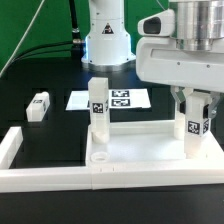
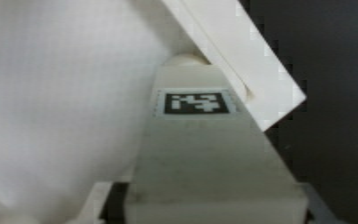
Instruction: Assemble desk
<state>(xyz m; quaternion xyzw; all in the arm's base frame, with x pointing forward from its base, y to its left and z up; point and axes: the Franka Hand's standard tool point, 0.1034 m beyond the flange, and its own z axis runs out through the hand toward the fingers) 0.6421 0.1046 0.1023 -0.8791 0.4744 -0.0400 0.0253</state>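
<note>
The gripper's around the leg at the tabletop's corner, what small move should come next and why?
Probably turn the leg a little: the gripper already holds it. It stands upright at the tabletop corner, so it likely needs screwing in.

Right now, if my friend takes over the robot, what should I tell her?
Gripper: its jaws stand on either side of the right leg. It is pinched between them.
Tabletop: lies flat on the table against the border frame.
Left leg: stands upright at a far corner of the tabletop.
Right leg: upright at the near right corner.
Loose leg: lies on the table at the exterior view's left.
Done: three legs stand at corners, but how tight they are cannot be told.
Left: finish the right leg, then fit the loose leg.
</note>
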